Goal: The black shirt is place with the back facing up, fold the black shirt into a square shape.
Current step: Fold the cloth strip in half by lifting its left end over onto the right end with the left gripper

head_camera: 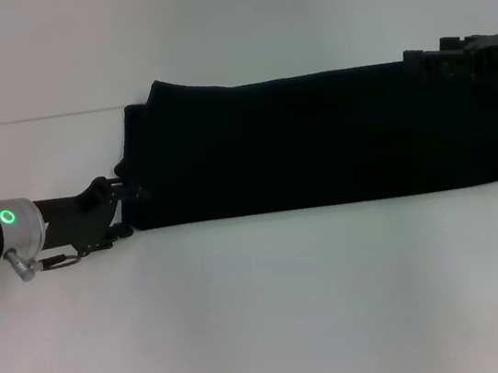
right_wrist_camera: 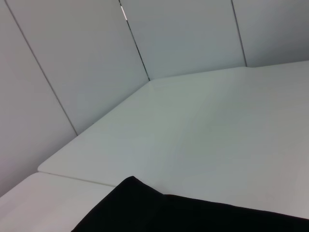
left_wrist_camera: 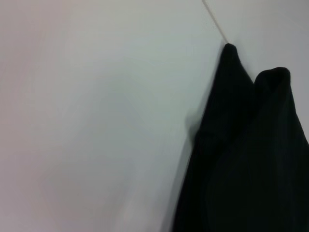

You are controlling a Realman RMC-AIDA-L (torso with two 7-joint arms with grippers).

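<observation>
Two grippers are at the ends of the black shirt [head_camera: 326, 138], which lies across the white bench [head_camera: 267, 314] as a long, narrow band — it looks already folded lengthwise, so the remaining work is probably folding it end over end into a square. Left gripper [head_camera: 125, 196] sits low at the shirt's left end, touching or just beside the near corner; black on black, but its jaws are spread, not pinching cloth. Placement suits a corner grab for the next fold. Right gripper [head_camera: 468, 58] is at the far right corner of the band, over or on the fabric edge; its jaws are not readable. Likely it is there to hold or lift the opposite end so the cloth stays flat.

Left wrist view shows two peaked folds of fabric [left_wrist_camera: 251, 154] against bare bench — the left end is a bit bunched, not a clean edge. Right wrist view shows a corner of fabric [right_wrist_camera: 159, 210] lying flat, with grey wall panels [right_wrist_camera: 183, 34] behind.

Risk: layered cloth may slip apart if only the top layer is caught.
</observation>
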